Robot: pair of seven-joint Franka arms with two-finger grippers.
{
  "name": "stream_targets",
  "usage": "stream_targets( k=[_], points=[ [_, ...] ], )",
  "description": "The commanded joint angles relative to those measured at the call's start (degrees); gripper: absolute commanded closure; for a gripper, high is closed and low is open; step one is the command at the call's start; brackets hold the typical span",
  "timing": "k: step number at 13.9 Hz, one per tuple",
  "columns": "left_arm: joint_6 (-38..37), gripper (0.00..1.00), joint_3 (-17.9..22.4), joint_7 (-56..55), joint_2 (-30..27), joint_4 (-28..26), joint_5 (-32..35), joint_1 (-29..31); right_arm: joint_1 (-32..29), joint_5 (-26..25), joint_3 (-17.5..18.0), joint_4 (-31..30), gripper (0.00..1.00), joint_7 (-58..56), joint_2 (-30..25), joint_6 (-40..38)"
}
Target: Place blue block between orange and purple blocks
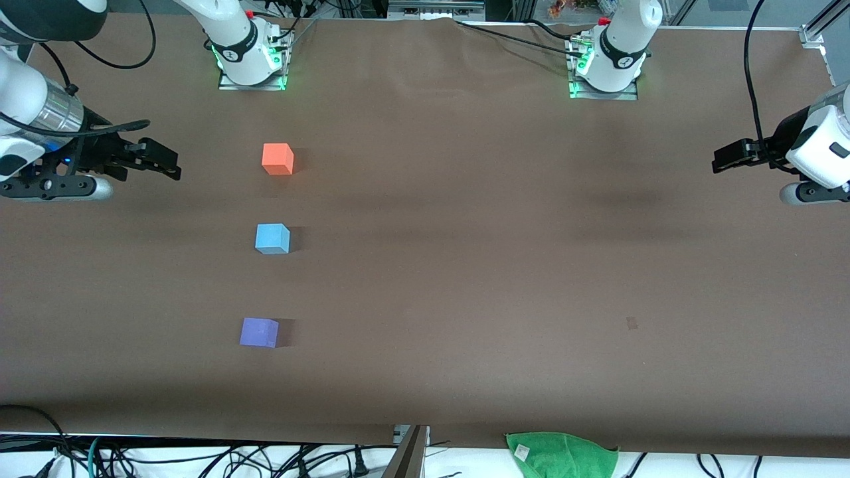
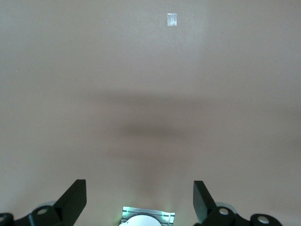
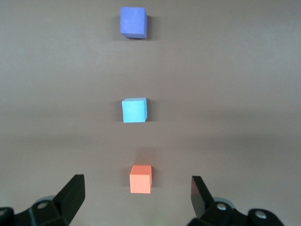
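On the brown table (image 1: 465, 265), three blocks sit in a line running from twelve to six o'clock in the front view: orange block (image 1: 277, 159) farthest from that camera, blue block (image 1: 272, 239) in the middle, purple block (image 1: 259, 332) nearest. Blue already lies between the others, so the task looks finished. Right claw (image 1: 166, 162) and left claw (image 1: 720, 159) hang released and empty at the table's ends

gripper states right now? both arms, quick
Left gripper: open, holding nothing, over bare table at the left arm's end.
Right gripper: open, holding nothing, at the right arm's end, near the orange block.
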Motion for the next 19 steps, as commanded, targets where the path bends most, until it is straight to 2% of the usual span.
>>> stream_targets(
  k=[1,9,13,19],
  points=[
    [0.1,0.00,0.1,1.5,-0.3,-0.1,-1.3,0.4,-1.7,-0.8,0.8,1.2,0.00,-1.5,-0.2,-2.0],
    [0.1,0.00,0.1,1.5,-0.3,-0.1,-1.3,0.4,-1.6,-2.9,0.2,2.9,0.00,-2.6,0.4,-2.4],
    [0.1,0.00,0.1,1.5,-0.3,-0.1,-1.2,0.4,-1.3,-6.5,0.6,4.1,0.00,-2.4,0.7,-2.8],
    [0.1,0.00,0.1,1.5,-0.2,-0.1,-1.3,0.4,0.2,-6.1,0.6,4.0,0.00,0.8,0.7,-3.2]
  ],
)
